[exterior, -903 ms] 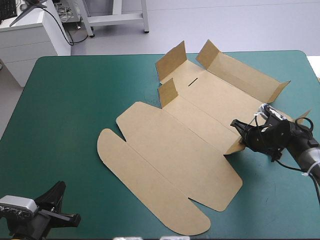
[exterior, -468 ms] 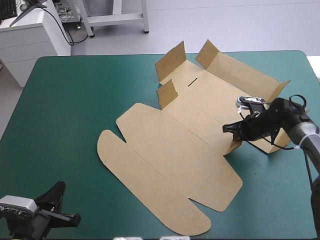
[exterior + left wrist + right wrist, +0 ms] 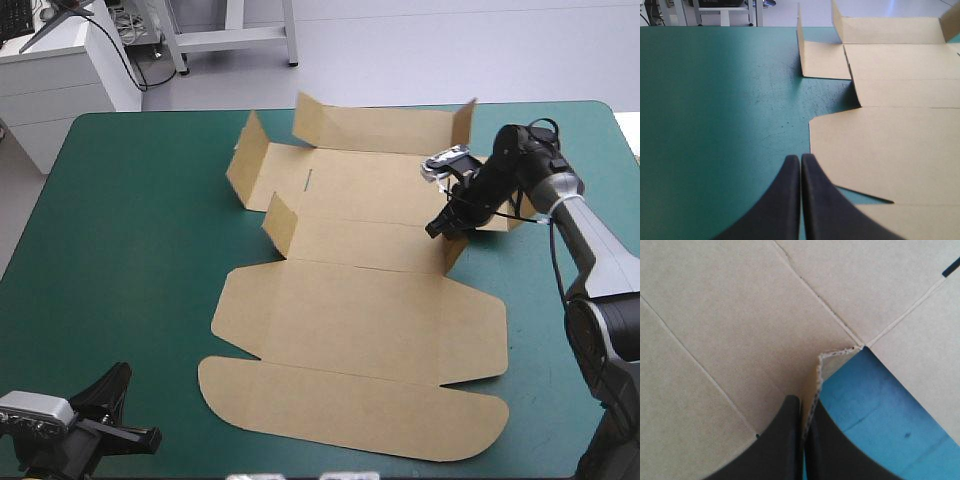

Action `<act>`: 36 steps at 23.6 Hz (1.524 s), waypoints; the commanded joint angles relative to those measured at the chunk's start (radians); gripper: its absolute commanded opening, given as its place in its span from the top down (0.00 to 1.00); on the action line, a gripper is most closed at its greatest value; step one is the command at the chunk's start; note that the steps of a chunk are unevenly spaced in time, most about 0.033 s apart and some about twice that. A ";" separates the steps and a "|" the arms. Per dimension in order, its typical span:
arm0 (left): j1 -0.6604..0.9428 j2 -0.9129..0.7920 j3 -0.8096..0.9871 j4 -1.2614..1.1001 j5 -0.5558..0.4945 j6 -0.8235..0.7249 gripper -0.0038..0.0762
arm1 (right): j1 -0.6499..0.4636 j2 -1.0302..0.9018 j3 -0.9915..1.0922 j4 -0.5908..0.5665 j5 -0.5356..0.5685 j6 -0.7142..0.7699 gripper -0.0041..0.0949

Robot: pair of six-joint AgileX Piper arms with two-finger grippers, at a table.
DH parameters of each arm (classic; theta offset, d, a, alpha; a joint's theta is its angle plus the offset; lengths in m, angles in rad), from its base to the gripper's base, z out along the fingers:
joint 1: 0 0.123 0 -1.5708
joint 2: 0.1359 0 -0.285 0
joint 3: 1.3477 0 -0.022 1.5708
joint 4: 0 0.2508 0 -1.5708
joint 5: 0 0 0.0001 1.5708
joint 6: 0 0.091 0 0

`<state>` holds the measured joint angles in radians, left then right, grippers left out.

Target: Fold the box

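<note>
The brown box (image 3: 360,310) lies as a flat cut sheet across the middle of the table, its long edges running along the table's front edge. Several small flaps (image 3: 250,160) and a low far wall (image 3: 380,128) stand raised at its far part. My right gripper (image 3: 445,226) is at the box's right side, shut on the edge of a raised side flap (image 3: 816,375) there; the right wrist view shows board (image 3: 740,315) between the black fingers. My left gripper (image 3: 122,378) rests shut at the near left corner of the table, apart from the box (image 3: 890,140).
A broad stretch of teal-green cover (image 3: 120,230) lies left of the box. The rounded lid flap (image 3: 350,410) reaches close to the table's front edge. The table's right edge (image 3: 625,150) is near my right arm.
My right gripper has swung toward the far edge and leftward with the flap in it. The whole box turned from a diagonal lie to square with the table. The left arm has not moved.
</note>
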<state>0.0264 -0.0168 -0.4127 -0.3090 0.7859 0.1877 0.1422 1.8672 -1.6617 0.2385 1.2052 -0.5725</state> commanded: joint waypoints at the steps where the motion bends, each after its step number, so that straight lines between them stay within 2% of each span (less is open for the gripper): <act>1: -0.005 -0.002 -0.023 -0.021 -0.075 -0.002 0.96 | 0.087 -0.037 -0.106 -0.030 0.046 -0.117 0.96; 4: -0.005 -0.002 -0.023 -0.021 -0.075 -0.002 0.96 | 0.172 -0.015 -0.166 -0.033 0.044 -0.225 0.96; 7: -0.005 -0.002 -0.023 -0.021 -0.075 -0.002 0.96 | 0.251 0.001 -0.198 -0.035 0.037 -0.399 0.97; 11: -0.005 -0.002 -0.023 -0.021 -0.075 -0.002 0.96 | 0.322 0.005 -0.202 -0.039 -0.037 -0.553 0.98; 15: -0.005 -0.002 -0.023 -0.021 -0.075 -0.002 0.96 | 0.344 0.005 -0.202 -0.048 -0.136 -0.710 0.98; 18: -0.005 -0.002 -0.023 -0.021 -0.075 -0.002 0.96 | 0.344 0.031 -0.204 -0.151 -0.222 -0.768 0.98; 20: -0.005 -0.002 -0.023 -0.021 -0.075 -0.002 0.96 | 0.344 0.058 -0.204 -0.223 -0.226 -0.777 0.98; 22: -0.005 -0.002 -0.023 -0.021 -0.075 -0.002 0.96 | 0.344 0.082 -0.204 -0.239 -0.241 -0.794 0.98; 26: -0.005 -0.002 -0.023 -0.021 -0.075 -0.002 0.96 | 0.344 0.108 -0.204 -0.119 -0.287 -0.818 0.98; 29: -0.005 -0.002 -0.023 -0.021 -0.075 -0.002 0.96 | 0.344 0.119 -0.204 0.006 -0.304 -0.929 0.98; 32: -0.005 -0.002 -0.023 -0.021 -0.075 -0.002 0.96 | 0.346 0.122 -0.202 0.057 -0.309 -0.939 0.97; 36: -0.005 -0.002 -0.023 -0.021 -0.075 -0.002 0.96 | 0.346 0.122 -0.202 0.083 -0.310 -0.890 0.84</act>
<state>0.0264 -0.0168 -0.4127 -0.3090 0.7855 0.1877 0.4872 2.0503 -1.8346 0.2819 0.9238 -1.4802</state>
